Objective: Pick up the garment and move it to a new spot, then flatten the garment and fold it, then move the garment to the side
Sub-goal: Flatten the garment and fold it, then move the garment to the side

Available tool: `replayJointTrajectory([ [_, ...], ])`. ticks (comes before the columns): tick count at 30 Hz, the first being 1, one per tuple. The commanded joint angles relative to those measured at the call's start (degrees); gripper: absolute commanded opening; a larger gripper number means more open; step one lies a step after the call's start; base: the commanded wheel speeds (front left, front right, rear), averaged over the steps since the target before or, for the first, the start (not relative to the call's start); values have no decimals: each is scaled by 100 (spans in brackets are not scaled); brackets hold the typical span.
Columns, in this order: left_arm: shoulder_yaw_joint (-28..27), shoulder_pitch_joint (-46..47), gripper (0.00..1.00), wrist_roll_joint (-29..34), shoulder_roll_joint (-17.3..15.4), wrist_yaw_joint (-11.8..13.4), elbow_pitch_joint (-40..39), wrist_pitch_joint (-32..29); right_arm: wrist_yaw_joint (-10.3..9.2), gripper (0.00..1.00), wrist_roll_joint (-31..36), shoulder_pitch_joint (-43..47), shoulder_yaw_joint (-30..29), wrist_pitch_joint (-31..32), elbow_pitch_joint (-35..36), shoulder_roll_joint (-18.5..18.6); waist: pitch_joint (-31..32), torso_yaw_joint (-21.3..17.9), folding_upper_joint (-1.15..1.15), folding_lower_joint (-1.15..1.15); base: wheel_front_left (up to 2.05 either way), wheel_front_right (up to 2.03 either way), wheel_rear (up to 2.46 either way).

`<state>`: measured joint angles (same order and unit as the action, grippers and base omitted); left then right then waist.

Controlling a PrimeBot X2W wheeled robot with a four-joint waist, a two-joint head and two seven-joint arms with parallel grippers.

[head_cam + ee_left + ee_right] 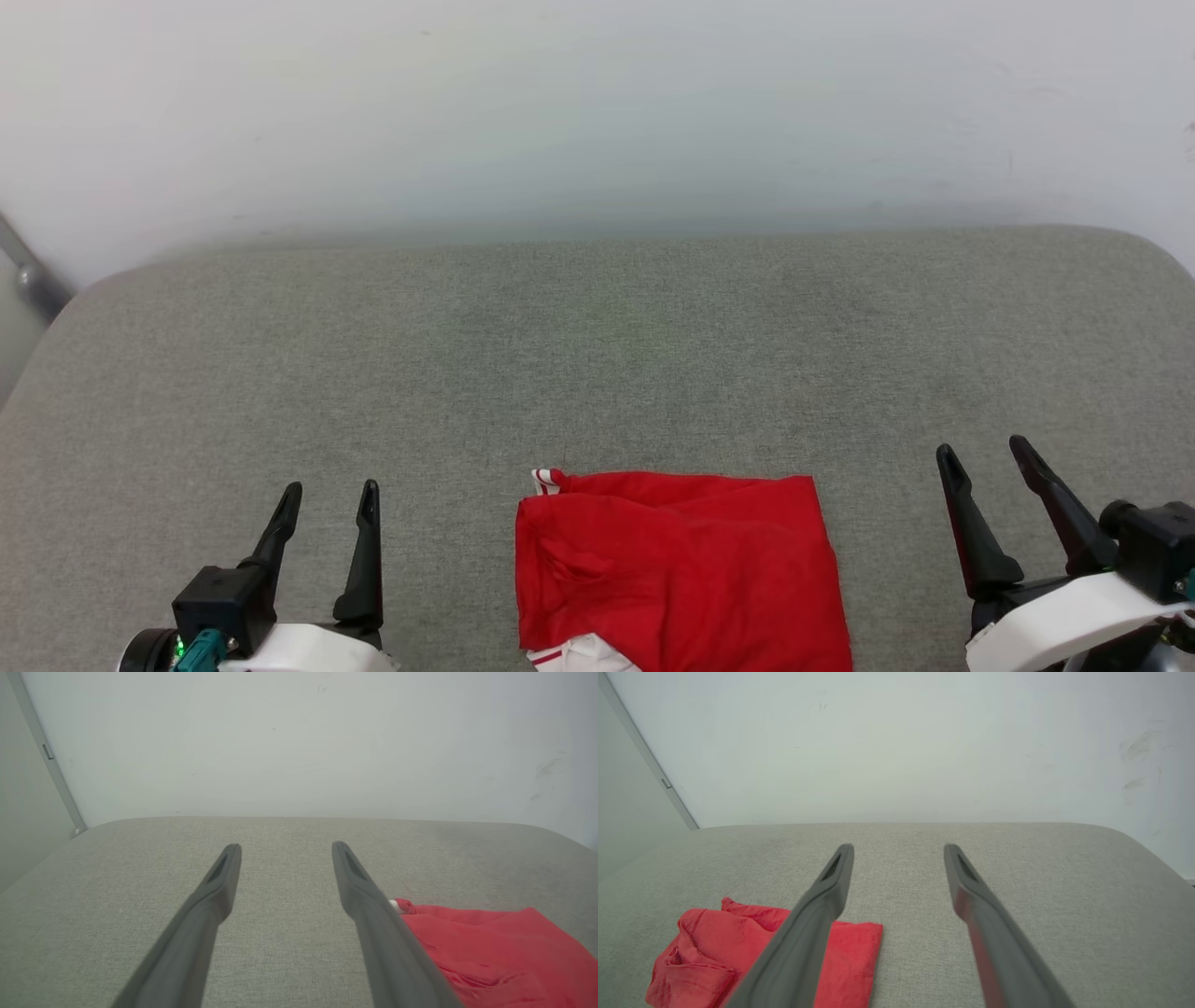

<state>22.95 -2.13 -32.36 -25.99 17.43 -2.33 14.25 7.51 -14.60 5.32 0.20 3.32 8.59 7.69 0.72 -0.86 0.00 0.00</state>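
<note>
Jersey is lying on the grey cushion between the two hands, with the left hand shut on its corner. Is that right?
Not quite. The left hand is open and holds nothing; the head view shows it apart from the jersey. The rest stands: the jersey lies on the grey cushion, between the left hand and the right hand.

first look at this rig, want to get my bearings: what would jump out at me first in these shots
The red garment stands out most: it lies in a rough rectangle at the near middle of the grey cushion, with striped trim at its far left corner. The left claw and right claw flank it, both open, empty and clear of the cloth. Behind the cushion is a plain white wall.
</note>
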Motion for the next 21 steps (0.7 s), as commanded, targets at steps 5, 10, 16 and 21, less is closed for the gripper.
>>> replayJointTrajectory([
  [5,-63,-66,100,-65,28,23,29,31,-5,100,3,-26,7,63,30,12,22,-15,0,0,0,0,0],
  [10,-118,-61,100,-84,55,20,35,53,-5,100,-316,34,-223,436,-228,-8,7,3,0,0,0,0,0],
  [16,-228,16,100,-40,141,-21,54,74,-4,100,-1098,-115,-1235,1706,-906,290,-58,149,0,0,0,0,0],
  [21,-378,82,100,40,238,-72,35,94,-3,100,-1789,-339,-1787,3143,-1521,534,-159,308,0,0,0,0,0],
])
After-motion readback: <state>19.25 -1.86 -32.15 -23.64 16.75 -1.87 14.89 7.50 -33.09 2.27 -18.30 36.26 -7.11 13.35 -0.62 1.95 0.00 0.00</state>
